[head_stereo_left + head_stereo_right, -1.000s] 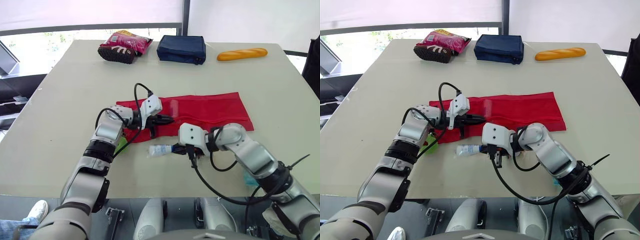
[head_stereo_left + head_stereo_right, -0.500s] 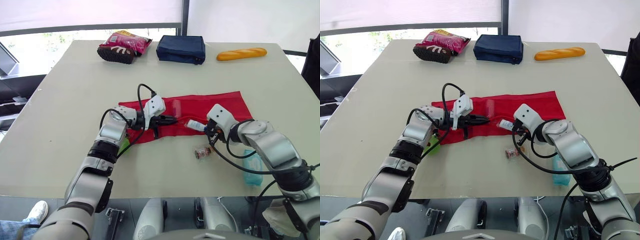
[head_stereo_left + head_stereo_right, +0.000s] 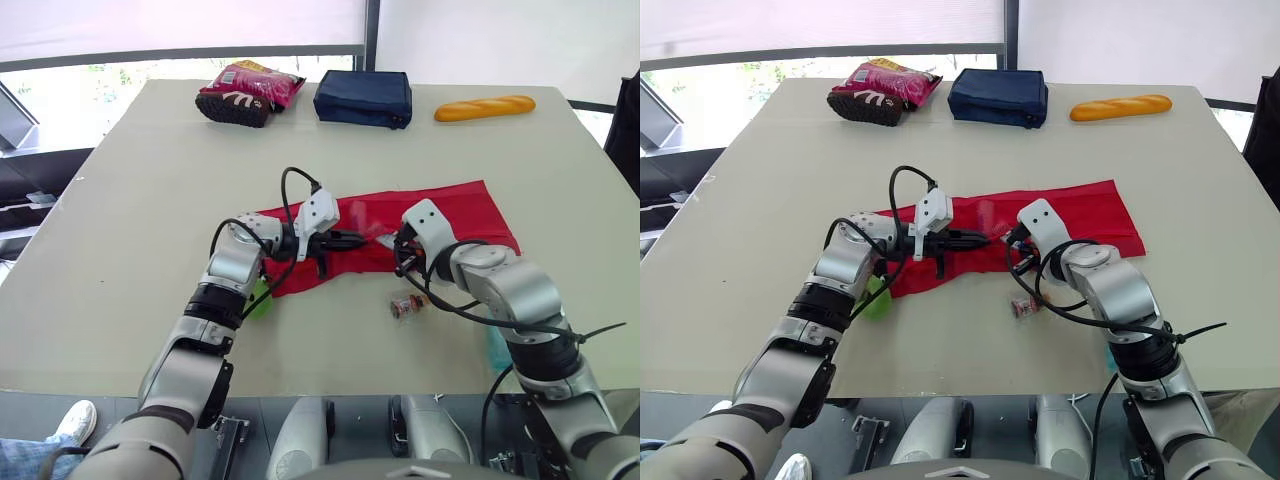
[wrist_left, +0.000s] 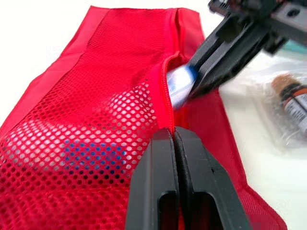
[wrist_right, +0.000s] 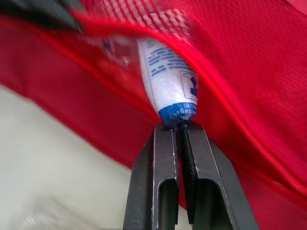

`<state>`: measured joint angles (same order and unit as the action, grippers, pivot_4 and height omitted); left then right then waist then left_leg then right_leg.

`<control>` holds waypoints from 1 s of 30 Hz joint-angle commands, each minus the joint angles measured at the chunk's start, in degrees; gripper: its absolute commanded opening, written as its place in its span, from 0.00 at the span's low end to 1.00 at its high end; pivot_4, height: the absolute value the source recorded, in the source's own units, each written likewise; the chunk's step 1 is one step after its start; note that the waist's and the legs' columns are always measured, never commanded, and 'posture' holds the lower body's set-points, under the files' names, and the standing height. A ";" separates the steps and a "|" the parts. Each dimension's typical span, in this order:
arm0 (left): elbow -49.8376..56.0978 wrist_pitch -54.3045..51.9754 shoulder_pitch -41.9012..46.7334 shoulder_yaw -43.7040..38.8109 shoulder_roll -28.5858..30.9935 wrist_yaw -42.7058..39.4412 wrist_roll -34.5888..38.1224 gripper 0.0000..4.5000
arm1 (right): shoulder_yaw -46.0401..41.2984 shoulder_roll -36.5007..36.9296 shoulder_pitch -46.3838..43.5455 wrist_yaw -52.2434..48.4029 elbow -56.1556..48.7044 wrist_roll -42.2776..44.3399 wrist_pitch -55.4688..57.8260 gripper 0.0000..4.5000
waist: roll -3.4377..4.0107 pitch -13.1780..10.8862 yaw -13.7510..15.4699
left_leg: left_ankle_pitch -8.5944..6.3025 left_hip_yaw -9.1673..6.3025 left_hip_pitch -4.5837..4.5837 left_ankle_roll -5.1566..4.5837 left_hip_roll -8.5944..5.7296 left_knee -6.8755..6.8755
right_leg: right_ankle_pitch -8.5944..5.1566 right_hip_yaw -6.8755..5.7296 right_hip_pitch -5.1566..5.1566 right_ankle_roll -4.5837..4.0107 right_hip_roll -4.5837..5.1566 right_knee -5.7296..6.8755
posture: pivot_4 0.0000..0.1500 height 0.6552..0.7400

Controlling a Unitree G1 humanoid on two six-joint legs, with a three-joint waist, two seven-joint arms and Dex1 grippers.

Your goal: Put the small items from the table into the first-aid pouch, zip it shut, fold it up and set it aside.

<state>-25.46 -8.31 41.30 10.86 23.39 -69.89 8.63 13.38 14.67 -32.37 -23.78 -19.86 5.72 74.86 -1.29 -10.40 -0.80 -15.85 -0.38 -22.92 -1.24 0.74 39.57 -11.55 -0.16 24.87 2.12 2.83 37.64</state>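
A flat red mesh first-aid pouch (image 3: 450, 212) lies across the middle of the pale desk (image 3: 120, 200). The left gripper (image 4: 173, 132) has its two black fingers clenched on the red fabric edge by the pouch's zip opening, pinching it just beside the gap. The right gripper (image 5: 178, 127) comes at that same opening from the other side. Its fingers grasp the blue crimped end of a small white wrapped bandage roll. The roll's far end is pushed in under the lip of the opening, so the roll sits partly inside the pouch and partly out. The two grippers are near each other at the opening. A blue object (image 4: 93, 155) shows through the mesh inside the pouch.

On the desk just in front of the pouch lies a clear packet with a small brown vial (image 3: 407, 305). A green item (image 3: 262, 298) lies under the left forearm. At the desk's far edge lie a pink snack bag (image 3: 248, 90), a navy fabric case (image 3: 363, 98) and a bread loaf (image 3: 484, 107).
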 commanded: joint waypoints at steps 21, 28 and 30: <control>0.92 0.86 0.95 0.10 -1.09 -0.67 0.62 0.00 | -5.53 -12.66 -3.53 7.96 7.35 2.85 -6.55 0.39 | 0.02 0.00 -0.20 | 0.00 -0.03 0.01 0.00 0.01 -0.07 | 0.00 0.02 0.03 0.00 -0.01 0.00 | 1.00 0.69; -0.36 1.58 1.35 -0.28 -0.22 -0.87 0.34 0.00 | -4.96 -5.80 0.39 1.22 -0.58 8.91 -2.03 0.41 | 0.02 0.00 -0.21 | 0.00 -0.06 0.01 0.00 0.01 -0.15 | 0.00 0.02 0.06 -0.01 -0.02 -0.03 | 1.00 0.69; -1.22 2.00 1.89 -0.50 0.18 -0.97 0.24 0.00 | -4.29 -1.64 2.36 -2.33 -4.21 11.57 -1.47 0.41 | 0.02 0.00 -0.20 | 0.00 -0.07 0.02 0.00 0.01 -0.15 | -0.01 0.02 0.05 0.00 -0.01 -0.02 | 1.00 0.69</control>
<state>-26.58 -7.45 41.59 11.29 22.93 -70.42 8.57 8.72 10.65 -30.70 -22.84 -19.21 14.55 73.02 -1.27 -10.41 -1.01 -15.85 -0.46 -22.90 -1.24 0.74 39.41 -11.55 -0.14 24.92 2.12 2.82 37.60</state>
